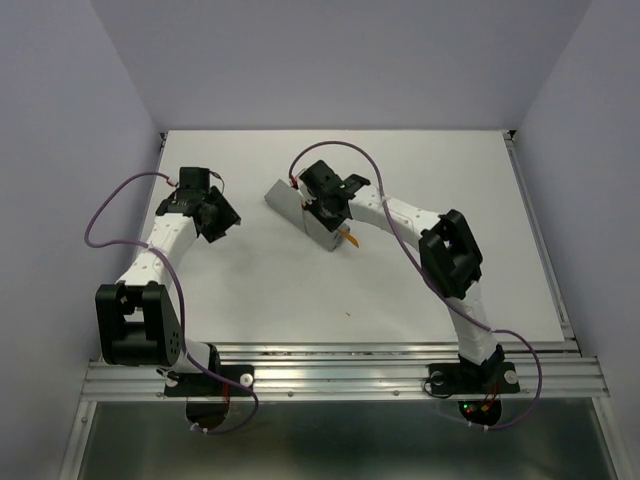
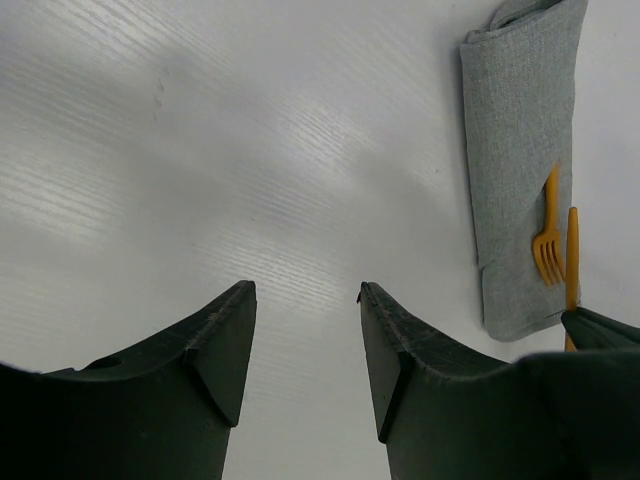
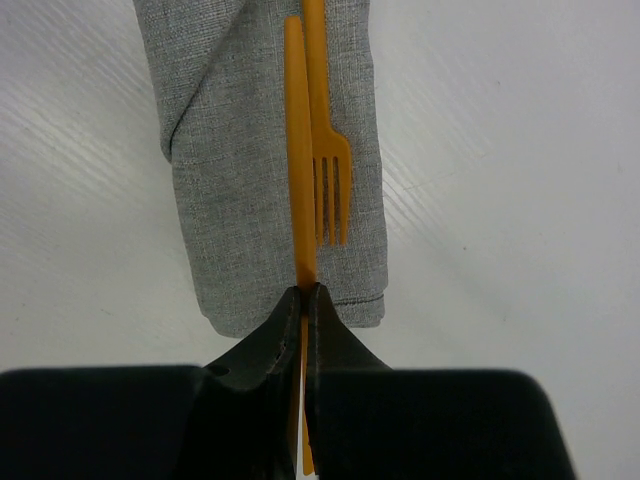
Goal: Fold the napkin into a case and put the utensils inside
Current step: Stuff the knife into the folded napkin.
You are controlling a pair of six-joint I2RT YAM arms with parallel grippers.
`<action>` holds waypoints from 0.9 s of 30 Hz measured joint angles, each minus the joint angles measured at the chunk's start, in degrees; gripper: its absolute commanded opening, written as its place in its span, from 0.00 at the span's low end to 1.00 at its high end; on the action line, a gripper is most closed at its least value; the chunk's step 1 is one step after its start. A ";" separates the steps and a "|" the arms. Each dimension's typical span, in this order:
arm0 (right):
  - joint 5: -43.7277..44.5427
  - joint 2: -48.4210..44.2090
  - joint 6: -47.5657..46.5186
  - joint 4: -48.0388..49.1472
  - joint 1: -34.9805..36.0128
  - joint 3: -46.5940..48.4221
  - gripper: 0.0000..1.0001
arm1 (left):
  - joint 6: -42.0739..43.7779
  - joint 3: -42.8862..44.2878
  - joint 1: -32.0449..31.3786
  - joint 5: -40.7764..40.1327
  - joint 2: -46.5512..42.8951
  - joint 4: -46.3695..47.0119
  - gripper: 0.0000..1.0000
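Right gripper (image 3: 306, 297) clamps a thin orange utensil (image 3: 296, 150).
Fork (image 3: 331, 195) lies beside it on the grey case (image 3: 235, 200); left gripper (image 2: 305, 310) has its fingers apart.

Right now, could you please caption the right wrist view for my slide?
The right fingers pinch an orange utensil over the folded grey napkin, beside the orange fork on it.

1. Left of the overhead frame: my left arm (image 1: 150, 262) stands elbow-bent, my left gripper (image 2: 305, 292) hanging with jaws parted.
2. Centre: my right arm (image 1: 445, 255) reaches in from lower right, my right gripper (image 3: 308, 292) pinched tight on a thin orange utensil (image 3: 296, 150).
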 measured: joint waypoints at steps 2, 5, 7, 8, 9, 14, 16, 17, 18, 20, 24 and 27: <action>-0.04 0.02 -0.15 -0.15 0.13 -0.24 0.01 | 0.00 0.00 0.00 0.04 0.00 0.00 0.56; -0.09 0.11 -0.24 -0.24 0.20 -0.33 0.01 | 0.00 0.00 0.07 0.11 0.00 0.00 0.56; -0.11 0.44 -0.28 -0.22 0.20 -0.33 0.01 | 0.00 0.00 0.07 0.24 0.00 0.00 0.56; -0.15 0.81 -0.37 -0.20 0.20 -0.33 0.01 | 0.00 0.00 0.07 0.24 0.00 0.00 0.56; -0.31 1.14 -0.44 -0.20 0.20 -0.33 0.01 | 0.00 0.00 0.07 0.31 0.02 0.00 0.56; -0.83 4.04 -0.55 -0.24 0.15 -0.28 0.01 | 0.09 0.00 0.22 0.52 0.04 -0.02 0.56; -0.94 4.83 -0.66 -0.22 0.15 -0.28 0.01 | 0.11 0.00 0.28 0.57 0.07 0.00 0.56; -0.98 4.94 -0.68 -0.26 0.15 -0.15 0.01 | 0.13 0.00 0.31 0.59 0.04 0.00 0.56; -1.03 4.94 -0.68 -0.31 0.15 0.07 0.01 | 0.15 0.00 0.31 0.61 0.07 0.00 0.56; -1.29 4.94 -0.68 -0.33 0.15 0.74 0.01 | 0.17 0.00 0.31 0.66 0.15 0.04 0.56; -1.73 5.29 -0.81 -0.79 0.15 2.32 0.01 | 0.35 0.02 0.31 1.18 1.38 0.81 0.56; -2.08 5.79 -0.92 -1.25 0.15 3.76 0.01 | 0.59 1.77 0.31 2.08 4.59 1.18 0.56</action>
